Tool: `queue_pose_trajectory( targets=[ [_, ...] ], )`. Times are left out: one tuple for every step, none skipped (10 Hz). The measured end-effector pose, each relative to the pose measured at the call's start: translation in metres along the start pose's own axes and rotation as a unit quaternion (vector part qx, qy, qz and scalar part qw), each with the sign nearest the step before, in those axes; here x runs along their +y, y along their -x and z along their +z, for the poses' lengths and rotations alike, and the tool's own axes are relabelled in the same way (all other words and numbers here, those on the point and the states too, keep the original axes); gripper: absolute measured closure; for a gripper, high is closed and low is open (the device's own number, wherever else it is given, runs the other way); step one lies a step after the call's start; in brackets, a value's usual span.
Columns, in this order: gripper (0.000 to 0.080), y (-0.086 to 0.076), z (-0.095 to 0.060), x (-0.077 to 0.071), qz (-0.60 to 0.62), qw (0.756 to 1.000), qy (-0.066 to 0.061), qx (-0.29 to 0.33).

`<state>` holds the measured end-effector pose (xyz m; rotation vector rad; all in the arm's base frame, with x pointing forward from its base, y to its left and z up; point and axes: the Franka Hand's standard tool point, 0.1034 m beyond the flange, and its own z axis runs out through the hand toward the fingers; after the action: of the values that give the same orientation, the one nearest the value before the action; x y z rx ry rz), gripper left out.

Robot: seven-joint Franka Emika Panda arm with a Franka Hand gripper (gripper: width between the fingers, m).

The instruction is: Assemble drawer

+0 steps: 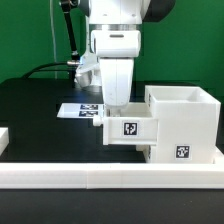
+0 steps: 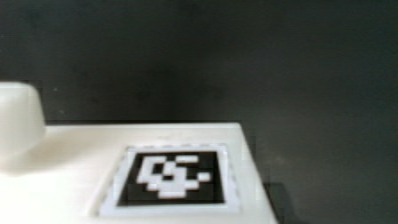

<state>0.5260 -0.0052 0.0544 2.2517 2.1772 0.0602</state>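
The white drawer housing (image 1: pixel 186 112) stands at the exterior view's right, with a square tag on its lower front. A white tray (image 1: pixel 130 128) with a tag on its near face sits against the housing's left side, at its opening. My gripper (image 1: pixel 113 101) comes down from above onto the tray's left end. Its fingertips are hidden by the tray wall, so I cannot tell how the jaws stand. The wrist view shows a white tagged face (image 2: pixel 173 175) very close and a white rounded part (image 2: pixel 15 125) beside it, but no fingers. A second tray is out of view.
The marker board (image 1: pixel 84 110) lies flat on the black table behind the tray. A long low white border rail (image 1: pixel 100 178) runs along the front, and a short white rail piece (image 1: pixel 4 140) shows at the exterior view's left edge. Black cables hang behind the arm.
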Motion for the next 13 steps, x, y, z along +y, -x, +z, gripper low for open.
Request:
queue_pose_trajectory(
  targets=[
    [0.0755, 0.000, 0.000, 0.001, -0.014, 1.000, 0.001, -0.004],
    [0.0755, -0.001, 0.000, 0.001, -0.025, 1.000, 0.002, -0.007],
    [0.0755, -0.001, 0.000, 0.001, -0.031, 0.999, 0.004, -0.011],
    [0.0755, -0.004, 0.000, 0.001, -0.027, 1.000, 0.004, -0.011],
    [0.0755, -0.007, 0.001, 0.000, -0.019, 1.000, 0.003, -0.011],
    [0.0755, -0.008, 0.001, 0.000, -0.004, 1.000, 0.003, -0.011],
    [0.0755, -0.011, 0.001, -0.001, 0.009, 1.000, 0.003, -0.010],
    [0.0755, -0.013, 0.002, -0.001, 0.018, 1.000, 0.003, -0.010],
    [0.0755, -0.015, 0.001, -0.001, 0.025, 1.000, 0.003, -0.010],
    [0.0755, -0.015, 0.001, -0.001, 0.025, 1.000, 0.003, -0.010],
    [0.0755, -0.013, 0.001, -0.001, 0.026, 1.000, 0.003, -0.010],
    [0.0755, -0.013, 0.001, -0.001, 0.026, 1.000, 0.002, -0.010],
    [0.0755, -0.012, 0.002, -0.001, 0.028, 1.000, 0.001, -0.011]
  ],
)
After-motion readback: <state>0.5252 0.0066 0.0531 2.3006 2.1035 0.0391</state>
